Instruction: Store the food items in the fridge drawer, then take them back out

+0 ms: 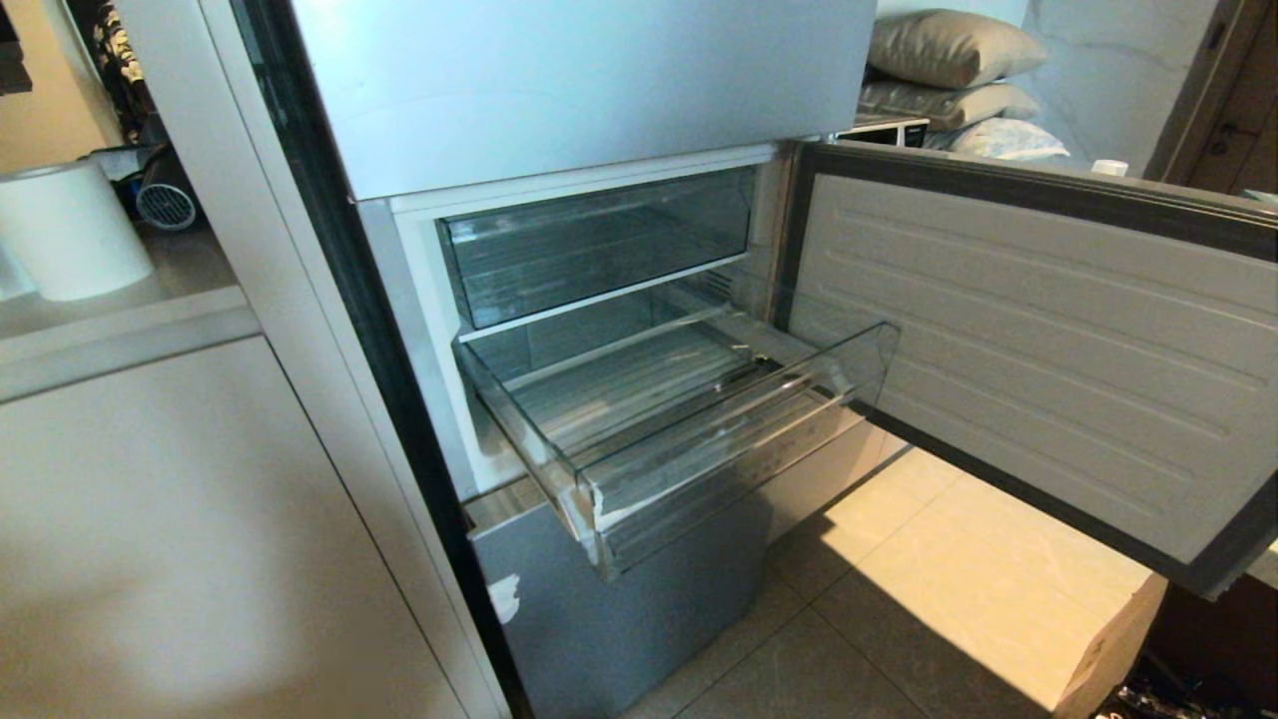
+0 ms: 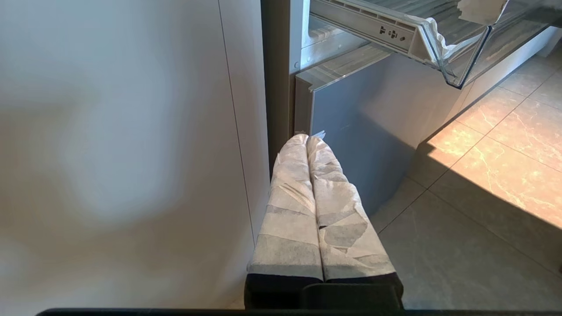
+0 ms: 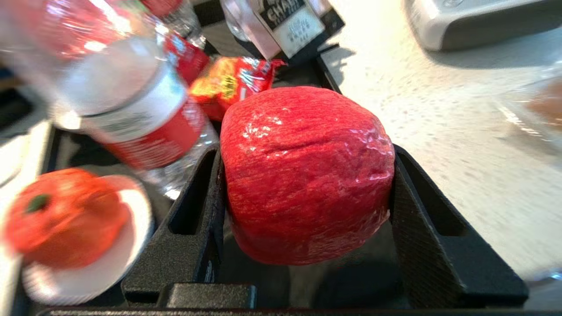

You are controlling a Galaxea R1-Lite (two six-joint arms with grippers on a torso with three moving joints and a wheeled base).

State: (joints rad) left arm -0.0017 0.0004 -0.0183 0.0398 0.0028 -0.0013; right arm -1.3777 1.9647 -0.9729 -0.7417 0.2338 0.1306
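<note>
Apple (image 3: 303, 175) pinched between right gripper (image 3: 305, 206) fingers, off the speckled counter (image 3: 439, 131) | fridge drawer (image 1: 699, 439) pulled out, empty, apple not over it | second fruit (image 3: 61, 215) on white dish (image 3: 127, 245) | left gripper (image 2: 314, 206) fingers pressed together, parked by fridge base.

only partly readable text: "cha…" in pale capitals on the dark label of a box (image 3: 290, 24) seen from the right wrist. print on the bottle label (image 3: 145, 131) and red snack packet (image 3: 232, 81) too blurred to read.
</note>
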